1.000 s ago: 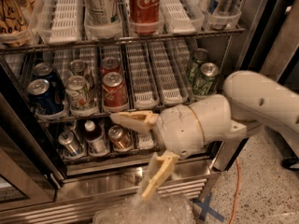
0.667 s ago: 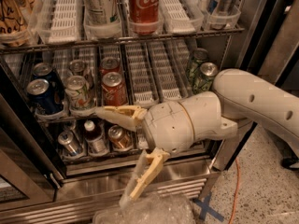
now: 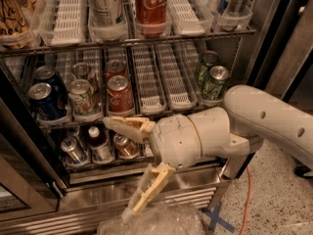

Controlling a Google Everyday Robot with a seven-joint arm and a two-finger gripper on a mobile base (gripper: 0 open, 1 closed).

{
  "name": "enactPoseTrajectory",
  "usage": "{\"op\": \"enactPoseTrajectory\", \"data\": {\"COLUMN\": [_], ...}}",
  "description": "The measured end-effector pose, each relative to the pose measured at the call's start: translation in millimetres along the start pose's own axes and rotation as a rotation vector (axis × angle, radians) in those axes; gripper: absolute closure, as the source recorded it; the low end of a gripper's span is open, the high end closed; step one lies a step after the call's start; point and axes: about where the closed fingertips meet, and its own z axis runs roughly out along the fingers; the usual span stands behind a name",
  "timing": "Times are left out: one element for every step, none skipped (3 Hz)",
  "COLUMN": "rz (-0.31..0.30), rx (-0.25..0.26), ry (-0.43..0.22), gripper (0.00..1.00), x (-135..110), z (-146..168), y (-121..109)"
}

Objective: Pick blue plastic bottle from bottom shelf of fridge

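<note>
We see the bottle upright on the bottom shelf of the fridge, toward its left end, between two cans. The gripper hangs at the shelf's front edge, just right of the bottle, jaws spread wide, holding nothing.

Floor, lower right of frame: pale speckled terrazzo. An orange cable runs down across it, and a blue tape cross is stuck near the bottom edge. A crumpled clear plastic sheet lies at bottom centre. A dark upright frame stands at upper right. Lighting is dim and warm. The gripper hangs at lower centre, fingers spread wide.
</note>
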Motion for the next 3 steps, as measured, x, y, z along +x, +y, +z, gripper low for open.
{"op": "enactPoseTrajectory", "data": {"rz": [0.034, 0.076, 0.083], "rx": [0.030, 0.082, 0.105], "ry": [-0.094, -0.193, -0.209], "gripper": [0.00, 0.00, 0.00], "x": [39, 88, 102], "z": [30, 61, 60], "y": [-4, -16, -22]}}
